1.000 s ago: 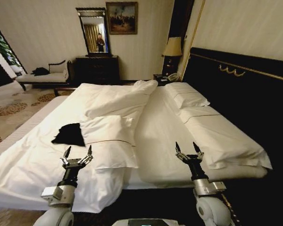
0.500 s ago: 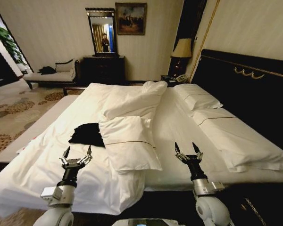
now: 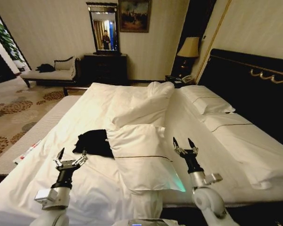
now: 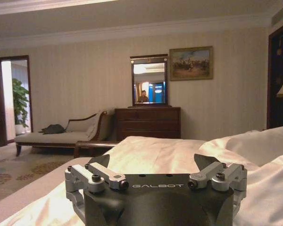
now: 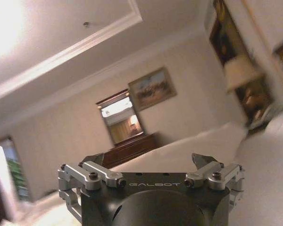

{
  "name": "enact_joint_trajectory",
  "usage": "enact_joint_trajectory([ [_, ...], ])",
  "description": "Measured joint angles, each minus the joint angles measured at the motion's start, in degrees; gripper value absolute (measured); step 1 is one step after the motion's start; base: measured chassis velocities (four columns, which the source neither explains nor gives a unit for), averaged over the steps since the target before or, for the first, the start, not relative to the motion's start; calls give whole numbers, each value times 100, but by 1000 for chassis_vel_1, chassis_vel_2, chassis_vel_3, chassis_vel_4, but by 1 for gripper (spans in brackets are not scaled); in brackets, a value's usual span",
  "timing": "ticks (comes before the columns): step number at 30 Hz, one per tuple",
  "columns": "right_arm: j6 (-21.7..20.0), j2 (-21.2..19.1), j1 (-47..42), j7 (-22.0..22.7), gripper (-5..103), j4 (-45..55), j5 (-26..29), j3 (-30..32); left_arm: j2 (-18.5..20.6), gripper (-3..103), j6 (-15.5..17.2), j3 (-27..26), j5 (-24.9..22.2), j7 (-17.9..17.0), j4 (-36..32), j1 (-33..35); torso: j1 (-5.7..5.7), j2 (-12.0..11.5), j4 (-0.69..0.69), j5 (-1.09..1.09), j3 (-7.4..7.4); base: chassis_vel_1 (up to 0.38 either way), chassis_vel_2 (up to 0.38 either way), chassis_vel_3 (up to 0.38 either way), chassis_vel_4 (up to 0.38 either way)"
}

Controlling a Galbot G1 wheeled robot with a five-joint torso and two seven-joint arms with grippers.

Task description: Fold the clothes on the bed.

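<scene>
Camera shifted; clothes (image 3: 93,142) now nearer left claw (image 3: 71,154).

Black "GALBOT"-marked left tool (image 3: 70,157) and right tool (image 3: 185,144), silver screwed linkages, seemingly grey wrists.

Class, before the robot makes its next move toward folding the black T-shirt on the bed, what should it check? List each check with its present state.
1. Black T-shirt in sight on the bed: ok.
2. T-shirt spread flat for folding: not ok, it lies bunched.
3. T-shirt free of the pillow: not ok; the pillow lies against its edge, perhaps overlapping it.
4. Left gripper open and holding nothing: ok.
5. Right gripper open and holding nothing: ok.
6. Gripper touching the T-shirt: not ok, both are short of it.
</scene>
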Motion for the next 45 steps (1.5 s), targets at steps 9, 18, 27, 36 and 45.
enact_joint_trajectory([
  [9,-1246,-710,1282,499,100,53,3714,-438,-125,100,-11,-248,93,1,-234,260,-5,2,0,3,-1,-11,-51,8,61],
  [18,-2909,-967,2845,1254,100,-801,4765,-1273,-261,100,-98,-467,220,-9,-476,494,1,1,-1,0,1,0,0,0,0],
  [27,-3730,-919,4133,1626,100,-1508,5233,-2029,-405,100,-149,-563,340,-18,-584,587,0,1,0,-1,0,0,0,0,0],
  [36,-4225,-719,4686,1642,100,-1726,5545,-2382,-441,100,-157,-640,335,-25,-585,589,-2,2,-2,1,0,0,0,0,0],
  [45,-4554,-543,4962,1852,100,-2113,5395,-2702,-464,100,-205,-651,338,-33,-586,591,-1,1,-2,1,0,0,0,0,0],
])
